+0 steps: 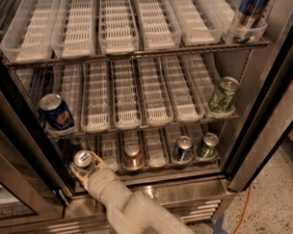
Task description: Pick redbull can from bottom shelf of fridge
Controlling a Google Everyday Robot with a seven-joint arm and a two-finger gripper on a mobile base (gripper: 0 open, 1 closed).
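A Pepsi logo [60, 117] was readable, on the blue can [52, 107]; the gripper [85, 166] sat at the bottom shelf's [154, 156] left end.

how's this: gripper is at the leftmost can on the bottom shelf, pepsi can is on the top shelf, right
Wrong on one point: the camera view shows the Pepsi can on the middle shelf. The gripper is at the leftmost can on the bottom shelf.

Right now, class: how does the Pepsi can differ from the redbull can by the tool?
The Pepsi can is fatter; the redbull can is slimmer. The Pepsi can sits on the middle shelf, the redbull can on the bottom shelf. The tool is at the redbull can, not the Pepsi can. Both have silver tops and stand at the left.
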